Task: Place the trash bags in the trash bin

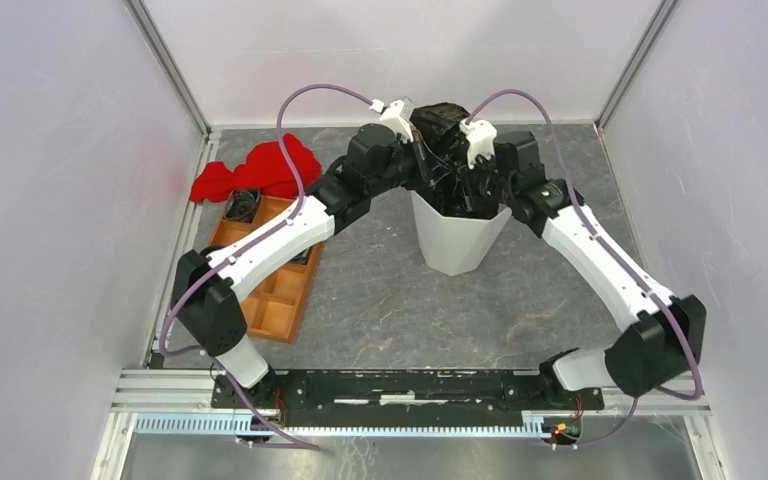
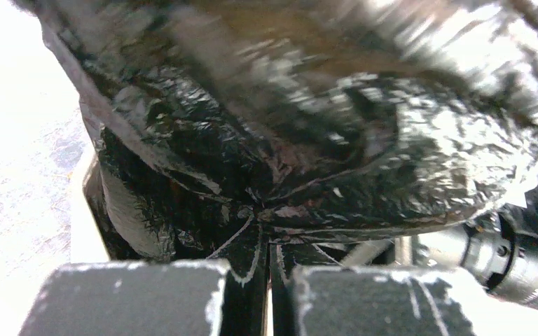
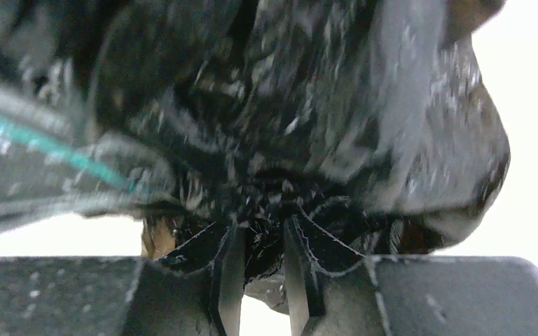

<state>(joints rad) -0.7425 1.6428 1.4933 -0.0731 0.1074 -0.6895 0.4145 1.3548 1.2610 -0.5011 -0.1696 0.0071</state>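
The white faceted trash bin [image 1: 455, 238] stands at the middle back of the table. A glossy black trash bag [image 1: 440, 125] is held bunched above the bin's mouth, part of it hanging into the bin. My left gripper [image 1: 422, 160] is shut on the bag's film from the left; in the left wrist view the bag [image 2: 287, 140] fills the frame above the closed gripper [image 2: 267, 241]. My right gripper [image 1: 472, 172] is part open at the bag from the right; in the right wrist view the film [image 3: 287, 126] is between the gripper's fingers.
A red cloth [image 1: 260, 168] lies at the back left. An orange compartment tray [image 1: 278, 290] lies left of the bin, partly under my left arm, with a dark object [image 1: 243, 206] at its far end. White walls surround the table.
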